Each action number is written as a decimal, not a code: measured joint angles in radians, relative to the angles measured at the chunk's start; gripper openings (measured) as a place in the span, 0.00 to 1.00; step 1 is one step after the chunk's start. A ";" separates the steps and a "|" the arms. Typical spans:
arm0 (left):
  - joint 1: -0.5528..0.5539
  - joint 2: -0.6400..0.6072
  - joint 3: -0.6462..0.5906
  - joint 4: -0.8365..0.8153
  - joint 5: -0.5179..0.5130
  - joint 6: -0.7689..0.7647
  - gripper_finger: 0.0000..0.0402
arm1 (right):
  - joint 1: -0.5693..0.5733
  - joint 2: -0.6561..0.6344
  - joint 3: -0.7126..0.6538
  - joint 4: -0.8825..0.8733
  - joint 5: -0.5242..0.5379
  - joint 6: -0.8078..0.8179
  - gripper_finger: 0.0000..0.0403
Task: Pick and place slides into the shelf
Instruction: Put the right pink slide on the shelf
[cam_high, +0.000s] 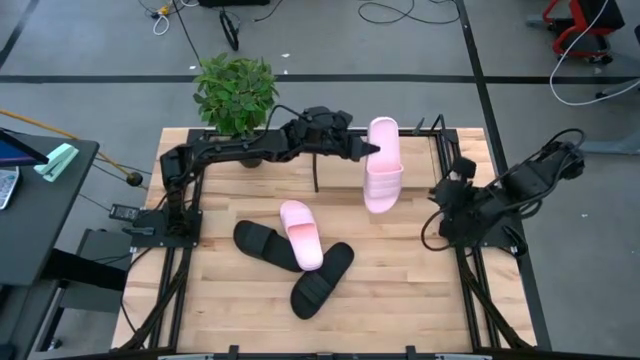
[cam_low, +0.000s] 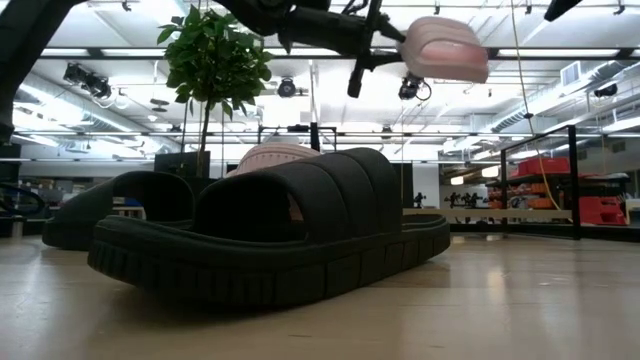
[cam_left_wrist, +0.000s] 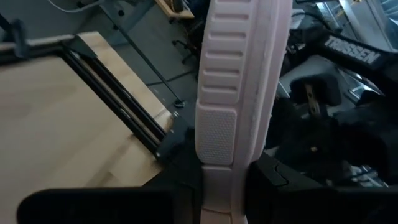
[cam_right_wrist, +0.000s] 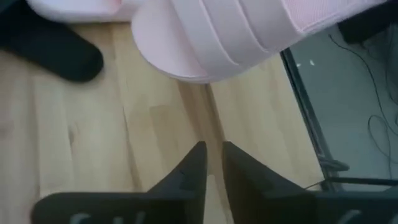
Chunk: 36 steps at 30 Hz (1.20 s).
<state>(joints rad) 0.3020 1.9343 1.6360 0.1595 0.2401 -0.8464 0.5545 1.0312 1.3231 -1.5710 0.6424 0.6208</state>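
Leafy potted plant (cam_high: 236, 92) at the wooden table's (cam_high: 400, 290) far-left corner.

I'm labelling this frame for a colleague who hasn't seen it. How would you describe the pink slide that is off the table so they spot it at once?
Start at the potted plant at the table's far edge and follow the left arm rightward to its gripper. Its fingers are shut on the raised pink slide. Unlike the other pink slide, which lies among two black slides, it hangs in the air.
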 joint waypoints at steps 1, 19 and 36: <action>-0.005 0.000 0.000 0.000 -0.001 -0.003 0.19 | 0.000 0.006 0.000 0.000 -0.004 -0.033 0.18; -0.014 0.000 0.000 0.000 -0.062 -0.024 0.19 | -0.004 0.207 0.000 0.083 0.037 -0.336 0.48; -0.018 0.002 0.000 0.087 -0.046 -0.141 0.19 | -0.003 0.388 0.000 0.136 0.512 -0.547 0.47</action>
<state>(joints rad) 0.2842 1.9358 1.6363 0.2465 0.1938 -0.9873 0.5518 1.4192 1.3231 -1.4352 1.1547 0.0735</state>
